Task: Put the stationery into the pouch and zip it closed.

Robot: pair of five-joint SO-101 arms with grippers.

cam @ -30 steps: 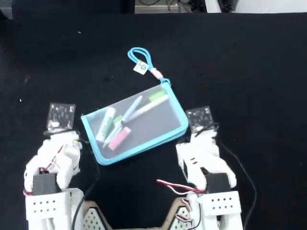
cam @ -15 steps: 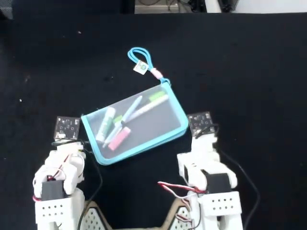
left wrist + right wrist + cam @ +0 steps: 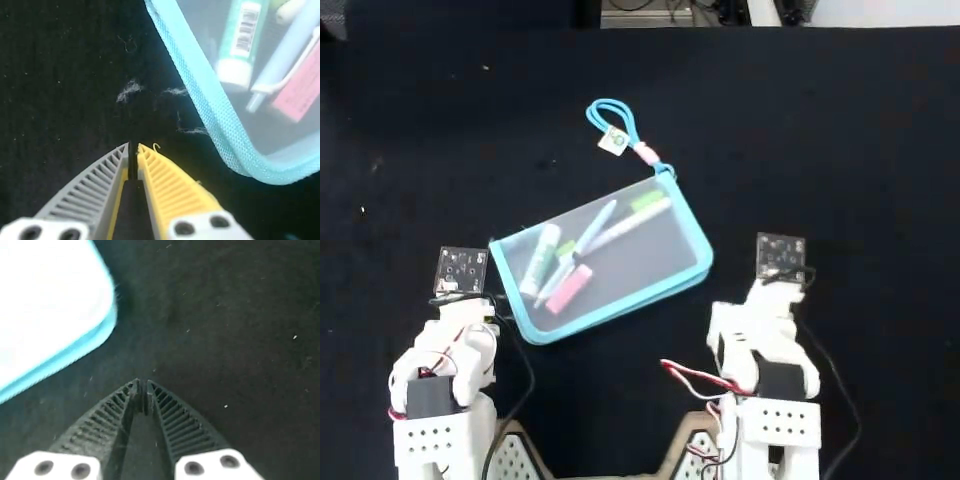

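Note:
A clear pouch [image 3: 610,255] with a light-blue zip border lies tilted in the middle of the black table. Inside it I see several stationery items: a white and green tube [image 3: 539,258], pens [image 3: 595,230] and a pink eraser [image 3: 570,288]. Its blue loop strap [image 3: 613,118] runs toward the far side. My left gripper [image 3: 133,148] is shut and empty, just off the pouch's near-left corner [image 3: 235,155]. My right gripper [image 3: 142,387] is shut and empty too, beside the pouch's near-right corner [image 3: 107,322]. Both arms sit folded near the front edge.
The black cloth [image 3: 840,140] covers the whole table, with open room around the pouch on every side. Lint specks [image 3: 131,90] lie on the cloth by the left gripper. Red and white cables [image 3: 690,380] run between the arm bases.
Both arms have drawn back toward their bases. The right arm's wrist also swung to the right, away from the pouch. The pouch has stayed in place.

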